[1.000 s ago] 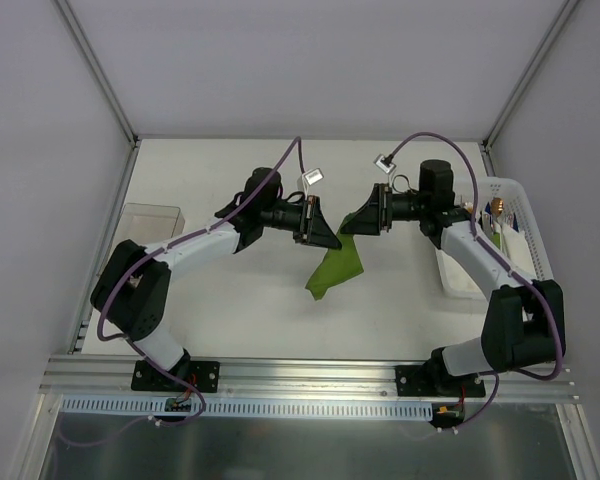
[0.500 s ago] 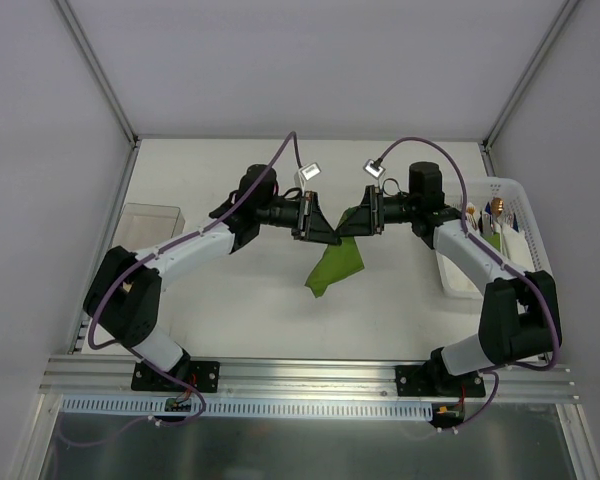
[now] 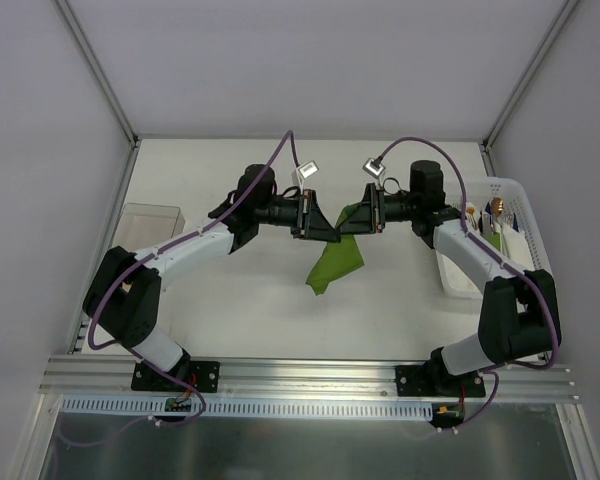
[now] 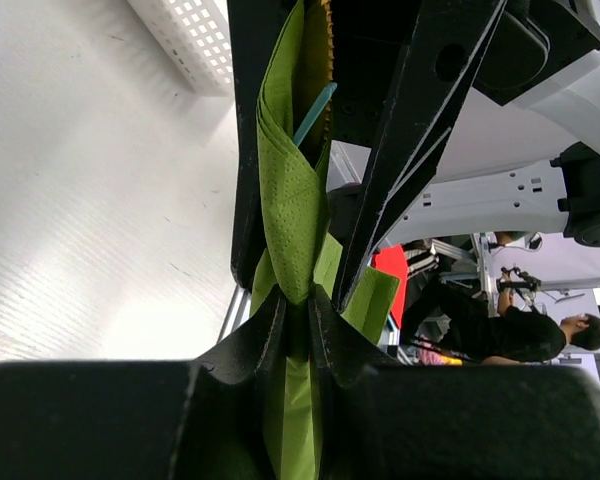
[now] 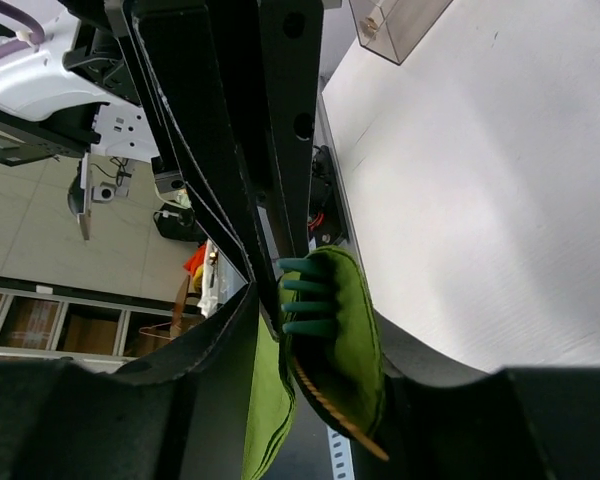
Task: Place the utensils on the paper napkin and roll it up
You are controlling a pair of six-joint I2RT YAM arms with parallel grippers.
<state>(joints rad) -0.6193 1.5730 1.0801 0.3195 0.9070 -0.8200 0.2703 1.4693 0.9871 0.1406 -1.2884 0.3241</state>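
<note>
The left tool (image 4: 298, 306) is closed tight on the paper napkin (image 4: 290, 200). Its two black fingers (image 4: 245, 350) pinch a gathered ridge of the olive-green sheet right at their tips. Just beyond, in the same wrist view, the napkin runs up as a folded band into the fingers of the right tool, which point back toward the camera. A slim teal prong pokes out of the fold there. Past both tools lies the pale table (image 4: 80, 200), and at the far edge a corner of the white perforated basket (image 4: 190, 40).

The right tool (image 5: 315, 322) is still partly open around the napkin, which is wrapped here around a fork (image 5: 302, 285) whose teal prongs stick out of the green fold (the handle is hidden inside). An orange toothed edge (image 5: 330, 405) runs along the underside of the bundle; what it belongs to cannot be told. Behind it the left tool's fingers come in from above. Farther off, a clear box (image 5: 400, 25) stands on the table.

From above, the napkin's loose corner hangs down on the side of the arm bases; whether it touches the table cannot be told. The two tools meet almost tip to tip over the middle of the table, with the sheet between them. At the right edge, the basket holds more utensils (image 3: 496, 209), their brown-orange handles showing but too small to count.
</note>
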